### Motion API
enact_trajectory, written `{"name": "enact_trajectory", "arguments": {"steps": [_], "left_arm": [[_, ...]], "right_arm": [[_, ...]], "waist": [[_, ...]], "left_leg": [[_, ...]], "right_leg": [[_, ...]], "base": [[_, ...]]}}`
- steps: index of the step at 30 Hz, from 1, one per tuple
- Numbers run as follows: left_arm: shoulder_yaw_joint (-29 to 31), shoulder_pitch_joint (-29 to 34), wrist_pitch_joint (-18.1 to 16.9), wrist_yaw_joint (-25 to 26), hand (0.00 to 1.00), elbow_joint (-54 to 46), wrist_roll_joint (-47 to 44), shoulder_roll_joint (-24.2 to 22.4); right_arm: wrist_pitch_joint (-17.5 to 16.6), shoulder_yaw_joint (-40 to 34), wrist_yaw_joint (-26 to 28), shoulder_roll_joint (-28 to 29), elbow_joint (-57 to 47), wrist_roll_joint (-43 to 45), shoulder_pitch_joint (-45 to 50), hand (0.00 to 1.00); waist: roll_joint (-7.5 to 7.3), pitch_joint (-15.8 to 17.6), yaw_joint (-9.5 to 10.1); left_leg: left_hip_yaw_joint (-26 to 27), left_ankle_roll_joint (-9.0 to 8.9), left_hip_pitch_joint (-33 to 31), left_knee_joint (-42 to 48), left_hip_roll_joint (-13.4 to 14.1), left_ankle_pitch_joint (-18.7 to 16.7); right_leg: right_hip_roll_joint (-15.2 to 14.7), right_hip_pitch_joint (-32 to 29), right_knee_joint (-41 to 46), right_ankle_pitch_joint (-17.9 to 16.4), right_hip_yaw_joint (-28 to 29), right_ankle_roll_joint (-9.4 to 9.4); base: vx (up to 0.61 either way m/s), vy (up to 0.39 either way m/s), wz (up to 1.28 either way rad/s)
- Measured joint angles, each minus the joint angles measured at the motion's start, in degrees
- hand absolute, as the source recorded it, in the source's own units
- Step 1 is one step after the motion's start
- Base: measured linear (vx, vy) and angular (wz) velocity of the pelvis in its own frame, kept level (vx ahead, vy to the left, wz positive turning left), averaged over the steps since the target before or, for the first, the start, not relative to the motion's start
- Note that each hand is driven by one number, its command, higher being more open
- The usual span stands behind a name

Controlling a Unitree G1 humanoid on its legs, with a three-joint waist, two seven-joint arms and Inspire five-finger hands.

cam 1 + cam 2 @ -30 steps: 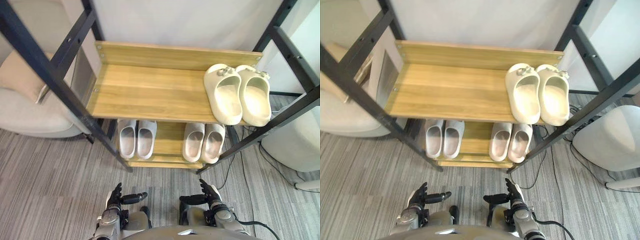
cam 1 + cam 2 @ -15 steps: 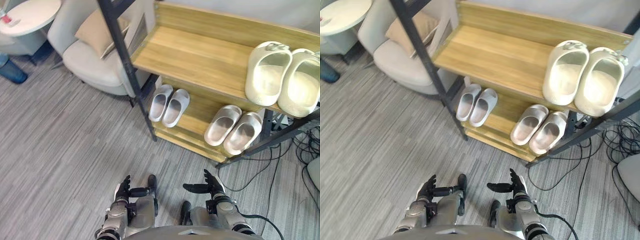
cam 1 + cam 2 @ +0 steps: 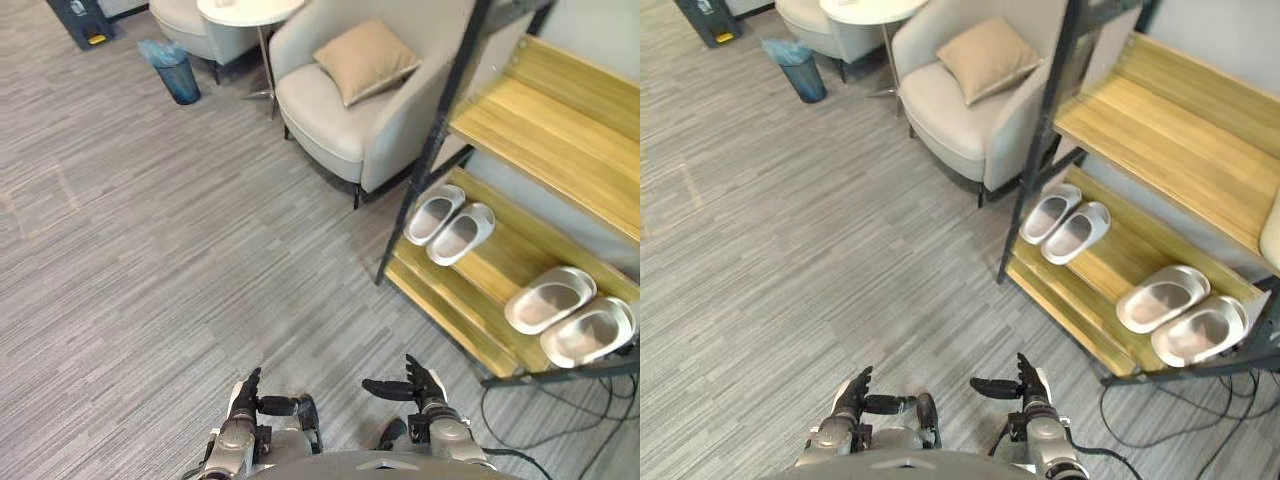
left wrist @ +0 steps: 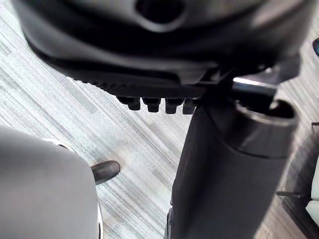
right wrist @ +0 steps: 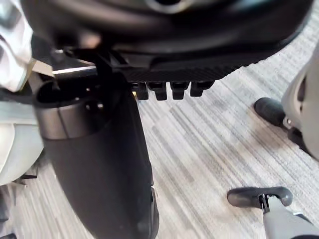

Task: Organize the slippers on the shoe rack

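The left hand (image 3: 245,396) and right hand (image 3: 421,384) hang open and empty over grey striped carpet (image 3: 150,250). Four grey slippers (image 3: 450,222), in two pairs, sit on the shoe rack's (image 3: 540,140) lower shelf. Beyond are the nearer armchair (image 3: 330,115) with one cushion (image 3: 365,60), one round table (image 3: 250,10) and one blue bin (image 3: 175,68)

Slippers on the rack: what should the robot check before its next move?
1. Nothing in left robot hand: ok, open.
2. Nothing in right robot hand: ok, open.
3. Both left slippers side by side on rack: ok.
4. Both right slippers side by side on the same shelf: ok.
5. Robot facing rack: not ok, it stands off to the right.
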Motion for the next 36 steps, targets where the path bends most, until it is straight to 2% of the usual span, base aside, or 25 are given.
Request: {"name": "enact_trajectory", "arguments": {"steps": [1, 3, 4, 6, 7, 8, 12, 13, 14, 17, 18, 19, 20, 21, 22, 23, 24, 26, 28, 29, 30, 31, 32, 33, 36], "left_arm": [[1.0, 0.0, -0.1, -0.2, 1.00, 0.0, 0.1, 0.3], [1.7, 0.0, -0.2, -0.2, 1.00, 0.1, 0.1, 0.5], [1.7, 0.0, -0.2, -0.2, 1.00, 0.4, 0.1, 1.1], [1.3, -0.1, -0.2, -0.4, 1.00, 0.5, 0.3, 2.2], [1.4, -0.4, 0.0, -0.2, 1.00, 1.0, 0.3, 2.4], [1.6, -1.1, 0.2, 0.2, 1.00, 1.9, 0.2, 2.1], [1.8, -2.1, 0.4, 0.6, 1.00, 2.3, 0.1, 1.2], [1.8, -2.0, 0.4, 0.6, 1.00, 2.4, 0.0, 1.3], [1.8, -1.9, 0.4, 0.6, 1.00, 2.9, -0.1, 1.3], [1.9, -1.8, 0.4, 0.0, 1.00, 3.1, 0.2, 1.2], [2.5, -1.6, 0.2, 0.0, 1.00, 3.5, 0.3, 0.0], [3.5, -1.7, 0.0, -0.5, 1.00, 3.7, 0.4, -0.3], [4.3, -1.7, 0.0, -0.7, 1.00, 3.8, 0.5, -1.3], [6.2, -2.1, 0.0, -0.5, 1.00, 3.7, 0.6, -2.0], [6.2, -2.1, 0.0, -0.5, 1.00, 3.7, 0.6, -2.0], [7.9, -1.8, -0.2, -0.5, 1.00, 1.9, 0.6, -2.7], [9.4, -1.4, -0.3, -0.4, 1.00, -0.2, 0.5, -3.1], [10.7, -1.8, -0.1, -0.1, 1.00, -1.7, 0.3, -3.1], [10.7, -2.3, -0.3, 0.1, 1.00, -2.4, 0.3, -2.7], [10.7, -2.6, -0.3, 0.3, 1.00, -3.0, 0.3, -2.0], [10.5, -2.7, -0.3, 0.5, 1.00, -3.0, 0.3, -1.6], [9.4, -2.2, -0.4, 0.8, 1.00, -2.9, 0.3, -1.1], [8.5, -1.6, -0.4, 1.0, 1.00, -2.5, 0.3, -0.1], [8.6, -2.3, -0.3, 1.5, 1.00, -1.5, 0.3, 0.3], [8.4, -2.5, 0.0, 1.9, 1.00, 0.9, 0.1, 0.0]], "right_arm": [[0.4, 0.5, 0.0, 0.1, 0.5, -0.1, -0.3, 1.00], [0.6, 1.2, 0.3, 0.3, 0.6, -0.3, -0.3, 1.00], [0.6, 1.0, 0.6, 0.5, 0.6, -0.6, 0.0, 1.00], [0.6, 0.8, 0.7, 0.8, 0.5, -0.6, 0.3, 1.00], [0.6, 0.8, 0.7, 0.7, 0.6, -0.5, 0.1, 1.00], [0.6, 0.8, 0.8, 0.1, 0.5, -0.5, -0.5, 1.00], [0.5, 1.5, 0.9, -0.6, -0.7, -0.2, -1.6, 1.00], [0.3, 2.3, 1.0, -0.5, -1.0, 0.4, -1.7, 1.00], [0.3, 2.9, 1.1, -0.4, -1.7, 0.5, -1.6, 1.00], [-0.1, 3.1, 1.3, -0.7, -3.2, 0.5, -0.6, 1.00], [-0.1, 3.0, 1.5, -1.3, -3.7, 0.5, -0.3, 1.00], [-0.1, 2.4, 1.9, -1.3, -4.0, 0.5, -0.4, 1.00], [0.5, 1.1, 2.1, -1.3, -4.3, 0.5, -0.2, 1.00], [0.6, 1.0, 2.0, -1.6, -5.7, 0.5, 1.2, 1.00], [0.6, 1.0, 2.0, -1.6, -5.7, 0.5, 1.2, 1.00], [0.5, 1.3, 1.9, -1.7, -7.7, 0.6, 2.8, 1.00], [0.5, 1.6, 1.9, -1.2, -8.1, 0.6, 3.0, 1.00], [0.5, 2.3, 1.8, -0.6, -8.1, 0.6, 1.8, 1.00], [0.5, 2.8, 1.7, -0.3, -7.8, 0.6, -0.7, 1.00], [0.5, 3.0, 1.6, 0.1, -7.7, 0.6, -2.4, 1.00], [0.4, 3.0, 1.4, 0.2, -7.6, 0.6, -2.7, 1.00], [0.1, 3.2, 1.2, 0.1, -7.4, 0.6, -2.5, 1.00], [-0.1, 3.3, 0.9, 0.6, -6.1, 0.6, -2.0, 1.00], [-0.4, 3.5, 1.0, 0.8, -5.6, 0.5, -2.1, 1.00], [-0.3, 3.7, 1.3, 0.9, -3.8, 0.5, -2.6, 1.00]], "waist": [[-0.99, 0.2, 0.35], [-2.50, 0.4, 0.42], [-3.69, 0.1, 0.27], [-5.27, -0.1, -0.40], [-5.69, 0.0, -1.06], [-4.81, 0.7, -1.26], [-1.94, 2.4, -1.08], [-2.43, 2.1, -1.13], [-3.46, 2.0, -1.30], [-3.81, 1.8, -2.32], [-2.33, 0.9, -2.12], [-1.63, 1.0, -2.15], [-1.10, 0.9, -2.65], [-1.01, 0.8, -3.30], [-1.01, 0.8, -3.31], [-1.15, 0.7, -3.48], [-1.70, 0.7, -2.91], [-2.82, 0.2, -1.55], [-3.56, 0.8, -0.76], [-4.53, 1.6, -0.70], [-4.67, 1.6, -0.67], [-3.93, 1.2, -0.72], [-4.57, 0.2, -0.16], [-5.28, -0.2, 0.11], [-3.74, 0.7, 0.44]], "left_leg": [[-0.3, 1.09, 1.0, 0.0, -1.7, -0.8], [-2.0, 2.14, 2.2, 0.0, -4.1, -1.5], [-4.4, 3.19, 2.9, 0.4, -5.7, -2.2], [-9.6, 6.07, 3.0, 2.5, -7.8, -3.1], [-13.8, 7.74, 3.3, 3.2, -8.3, -3.6], [-17.3, 8.12, 3.7, 4.6, -7.6, -4.7], [-25.4, 7.36, 5.8, 9.2, -2.9, -10.0], [-27.2, 6.79, 7.1, 9.6, -2.3, -11.0], [-29.5, 6.57, 9.0, 9.6, -2.3, -12.7], [-34.5, 6.48, 11.5, 10.2, -1.8, -15.9], [-36.8, 5.42, 10.8, 12.0, -0.1, -17.9], [-38.3, 4.43, 10.2, 14.4, -0.1, -18.1], [-39.2, 1.95, 9.8, 17.7, -0.3, -17.7], [-37.6, -5.07, 7.4, 27.0, -1.2, -16.5], [-37.5, -5.19, 7.3, 27.2, -1.2, -16.5], [-29.1, -8.51, 0.9, 41.9, -0.1, -15.0], [-20.3, -6.62, -3.2, 49.8, 3.1, -16.4], [-9.9, -4.31, -8.5, 56.0, 6.8, -19.5], [-2.8, -1.91, -12.3, 54.6, 8.0, -23.6], [1.8, -0.09, -15.2, 47.8, 7.3, -24.3], [3.9, 0.97, -15.9, 43.9, 7.0, -23.6], [8.8, 4.48, -16.7, 31.5, 6.7, -15.8], [9.4, 7.08, -16.9, 31.3, 6.3, -12.4], [8.7, 7.45, -16.3, 29.7, 5.6, -12.6], [6.6, 6.83, -11.9, 26.0, 4.9, -12.9]], "right_leg": [[-3.1, -0.4, 4.5, -2.0, -0.2, 1.96], [-6.5, -0.2, 9.8, -5.1, 0.0, 2.75], [-7.7, -0.6, 12.9, -8.1, 2.4, 2.11], [-6.4, -1.4, 15.3, -12.6, 9.2, -0.01], [-4.4, -2.3, 18.4, -14.9, 13.5, -3.01], [-1.6, -3.9, 21.6, -15.7, 15.4, -4.44], [7.8, -13.0, 21.4, -14.8, 19.8, -3.39], [9.4, -15.6, 18.3, -12.6, 21.8, -1.92], [10.1, -17.9, 13.5, -8.8, 24.2, -1.84], [11.4, -19.0, 11.3, 1.3, 28.4, -1.87], [12.6, -18.8, 13.8, -1.5, 28.1, -5.08], [12.3, -19.1, 16.9, -3.5, 27.5, -5.68], [11.6, -18.9, 20.5, -5.4, 26.2, -6.82], [10.9, -14.6, 19.4, -6.6, 24.7, -8.31], [10.9, -14.5, 19.3, -6.6, 24.7, -8.33], [11.4, -7.6, 13.9, -6.7, 23.2, -8.56], [12.2, -3.2, 10.3, -7.0, 23.2, -9.09], [12.8, 1.7, 5.5, -7.4, 23.2, -9.62], [12.5, 5.5, 3.4, -7.4, 23.8, -9.60], [11.6, 8.0, 3.9, -8.0, 23.2, -7.89], [11.1, 8.8, 4.7, -8.6, 22.4, -6.55], [11.6, 9.7, 8.1, -10.3, 20.2, -3.78], [10.5, 8.6, 12.4, -12.2, 20.6, -3.00], [9.6, 7.9, 13.3, -14.6, 20.9, -3.96], [8.8, 8.5, 7.0, -15.8, 20.9, -2.43]], "base": [[0.08, 0.186, 0.32], [0.09, 0.185, 0.47], [0.08, 0.096, 0.83], [0.18, 0.022, 1.23], [0.32, -0.047, 1.60], [0.28, -0.067, 1.72], [0.22, -0.104, 1.10], [0.40, -0.225, 1.09], [0.42, -0.229, 0.93], [0.53, -0.281, 0.92], [0.45, -0.214, 0.94], [0.68, -0.301, 1.00], [0.67, -0.269, 1.34], [0.68, -0.247, 1.10], [0.67, -0.194, 1.56], [0.54, -0.151, 1.26], [0.52, -0.149, 1.39], [0.43, -0.095, 0.63], [0.53, -0.039, 0.41], [0.39, 0.005, 0.38], [0.51, 0.023, 0.61], [0.58, 0.034, 0.52], [0.58, 0.034, 0.58], [0.56, 0.052, 0.34], [0.34, 0.084, 0.33]]}}
